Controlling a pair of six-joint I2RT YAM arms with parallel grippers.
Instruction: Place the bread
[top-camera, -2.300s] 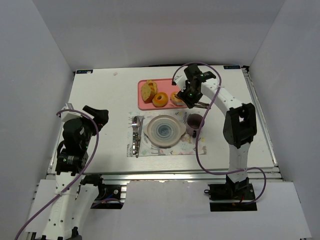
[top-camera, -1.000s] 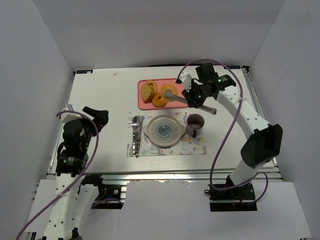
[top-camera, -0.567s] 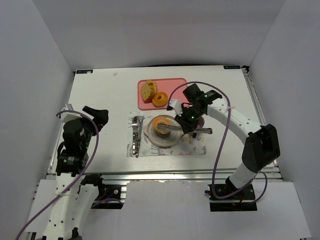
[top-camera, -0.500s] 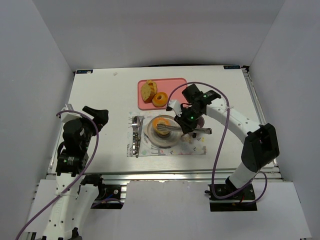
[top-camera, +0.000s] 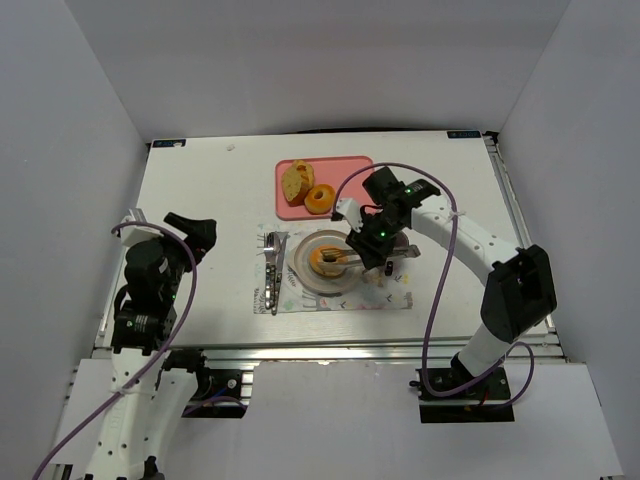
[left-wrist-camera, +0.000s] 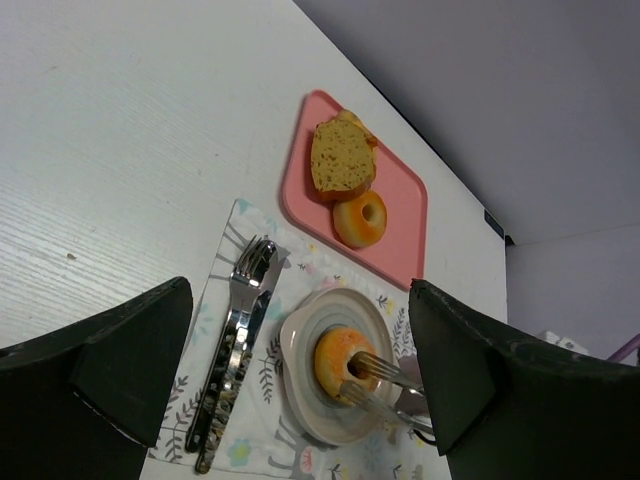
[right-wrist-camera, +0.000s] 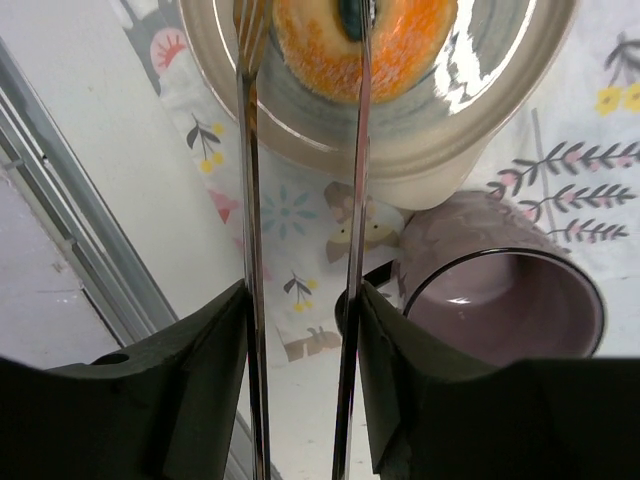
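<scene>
Bread (top-camera: 328, 257) lies flat on the plate (top-camera: 300, 272), centre of the top view, hole up. It's a round ring, so no long axis. Right gripper (right-wrist-camera: 304, 28) holds metal tongs, their arms apart: one across the hole, one just outside the crust, probably not pinching. Mug (right-wrist-camera: 500, 300) is just beside the plate, lower right in the wrist view. Left gripper (top-camera: 193, 230) is at frame left, spread wide, empty.

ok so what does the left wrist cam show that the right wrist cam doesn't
Only the left wrist: the pink tray with the bread chunk and the orange ring, plus the cutlery on the placemat. Only the right wrist: the purple mug beside the plate. Both: the bread lying on the plate, the right gripper's thin metal tongs over it, and the placemat.
</scene>
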